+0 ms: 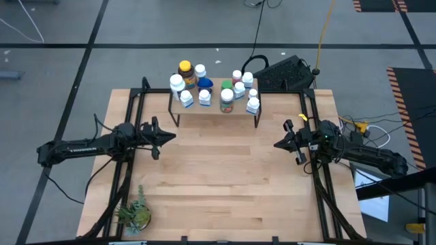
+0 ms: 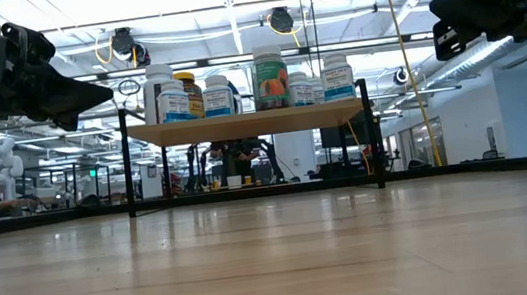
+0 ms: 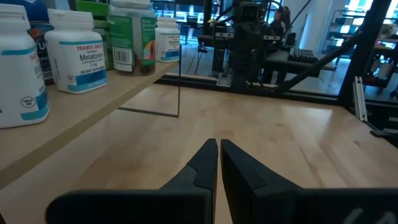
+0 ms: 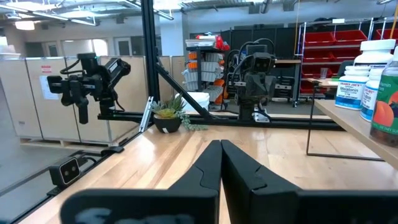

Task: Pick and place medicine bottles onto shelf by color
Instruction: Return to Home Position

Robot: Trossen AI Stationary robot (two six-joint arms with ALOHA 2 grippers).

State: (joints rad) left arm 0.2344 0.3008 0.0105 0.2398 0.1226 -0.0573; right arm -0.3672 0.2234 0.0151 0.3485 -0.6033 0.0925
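Note:
The medicine bottles (image 1: pixel 204 85) stand upright in a cluster on the small light-wood shelf (image 1: pixel 214 107) at the table's far middle: mostly white with blue labels, one amber with a yellow cap (image 1: pixel 184 71), one blue (image 1: pixel 205 84), one green-capped (image 1: pixel 227 99). They also show in the low view (image 2: pixel 271 81). My left gripper (image 1: pixel 168 135) hangs shut and empty above the table, left of the shelf. My right gripper (image 1: pixel 278 144) hangs shut and empty to the right of the shelf.
A small green potted plant (image 1: pixel 135 212) stands at the table's near left corner. Black frame rails (image 1: pixel 129 116) run along the left and right sides of the table. A black object (image 1: pixel 283 73) lies behind the far edge. Bare wood (image 1: pixel 218 177) lies between the arms.

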